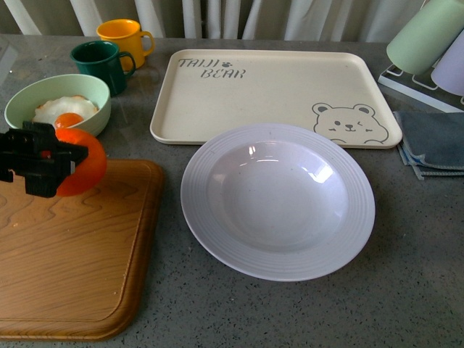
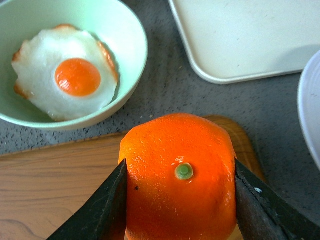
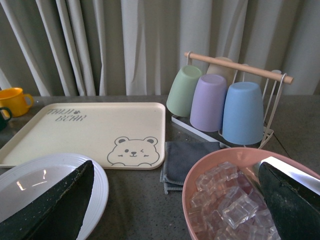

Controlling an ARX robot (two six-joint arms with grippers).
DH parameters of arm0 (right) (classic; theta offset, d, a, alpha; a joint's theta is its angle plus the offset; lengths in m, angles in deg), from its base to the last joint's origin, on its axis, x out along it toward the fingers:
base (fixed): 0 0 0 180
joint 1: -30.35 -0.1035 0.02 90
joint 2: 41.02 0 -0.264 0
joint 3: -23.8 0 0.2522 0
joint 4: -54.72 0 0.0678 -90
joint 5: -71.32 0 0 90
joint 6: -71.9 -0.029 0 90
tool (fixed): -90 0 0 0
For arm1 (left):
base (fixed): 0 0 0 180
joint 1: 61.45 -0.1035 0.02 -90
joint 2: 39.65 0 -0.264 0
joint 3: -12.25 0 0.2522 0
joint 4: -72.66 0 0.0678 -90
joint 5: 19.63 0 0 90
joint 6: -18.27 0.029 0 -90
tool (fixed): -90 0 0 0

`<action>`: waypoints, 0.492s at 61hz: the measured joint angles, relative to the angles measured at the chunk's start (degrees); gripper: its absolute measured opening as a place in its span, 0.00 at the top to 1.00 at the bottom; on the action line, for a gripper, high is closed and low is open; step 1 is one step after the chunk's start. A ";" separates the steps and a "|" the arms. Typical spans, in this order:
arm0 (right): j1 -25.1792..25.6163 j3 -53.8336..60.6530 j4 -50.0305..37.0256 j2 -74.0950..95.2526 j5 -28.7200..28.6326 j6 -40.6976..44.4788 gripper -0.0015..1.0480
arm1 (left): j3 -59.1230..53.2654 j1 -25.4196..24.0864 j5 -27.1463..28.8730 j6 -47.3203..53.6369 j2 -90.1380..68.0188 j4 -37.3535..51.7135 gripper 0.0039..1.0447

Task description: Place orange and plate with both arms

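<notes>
kitchen | mugs (image 1: 112,51), cutting board (image 1: 72,268), cup rack (image 3: 225,95), stone counter (image 1: 406,290)

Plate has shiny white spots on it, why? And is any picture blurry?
Front view: the spots on the plate are glare, light bouncing off its glossy surface. Right wrist view: similar glints show on it. Left wrist view: the orange looks sharp, with a soft sheen.

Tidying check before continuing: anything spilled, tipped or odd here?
Nothing stands out. The left tool holds the orange over the wooden board, the plate sits flat and empty, and the egg lies inside its green bowl.
</notes>
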 joint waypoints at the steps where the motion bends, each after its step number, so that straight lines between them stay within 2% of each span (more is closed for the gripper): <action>1: 0.00 0.00 0.00 0.00 0.00 0.00 0.09 | 0.00 0.28 -0.39 -0.22 1.03 -0.52 0.54; 17: 0.00 0.00 0.00 0.00 0.00 0.00 0.09 | 2.40 7.39 -2.32 -4.07 4.09 -2.95 0.54; 30: 0.00 0.00 0.00 0.00 0.00 0.00 0.09 | 9.18 14.67 -2.67 -7.17 -1.16 -2.73 0.55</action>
